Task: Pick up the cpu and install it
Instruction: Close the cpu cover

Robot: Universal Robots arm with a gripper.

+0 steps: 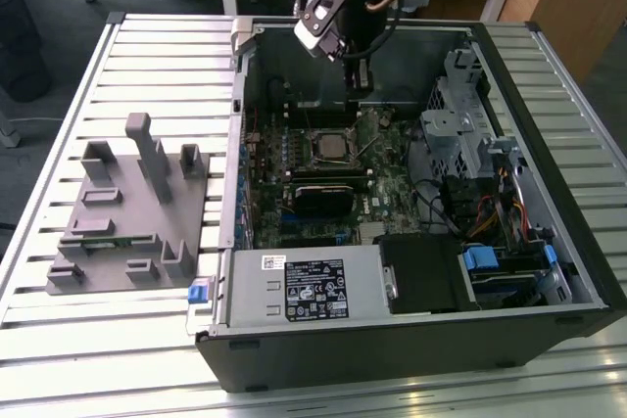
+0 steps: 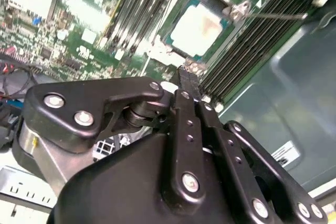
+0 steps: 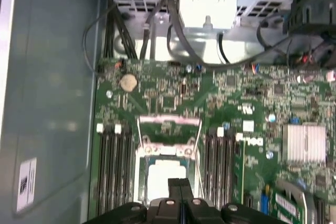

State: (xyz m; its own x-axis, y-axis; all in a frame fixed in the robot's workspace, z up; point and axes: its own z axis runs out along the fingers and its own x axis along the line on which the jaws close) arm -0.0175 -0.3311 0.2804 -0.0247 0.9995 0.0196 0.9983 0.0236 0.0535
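Note:
The cpu (image 1: 331,148) lies flat in the dark socket on the green motherboard (image 1: 392,188), inside the open computer case. Its silvery-white top also shows in both wrist views (image 2: 198,27) (image 3: 162,180). The socket's metal frame (image 3: 169,123) stands folded back from the chip. My gripper (image 1: 360,86) hangs over the board just behind the socket, a little above the cpu and apart from it. Its black fingers (image 3: 180,186) are pressed together, shut, with nothing between them. The fingertips (image 2: 187,74) sit close to the socket's edge.
The case's walls (image 1: 245,124) surround the board. A drive cage and cables (image 1: 470,134) stand at the exterior view's right, and a power supply (image 1: 309,286) lies at the front. Memory slots (image 3: 113,166) flank the socket. A grey plastic fixture (image 1: 127,212) rests on the slatted table, left of the case.

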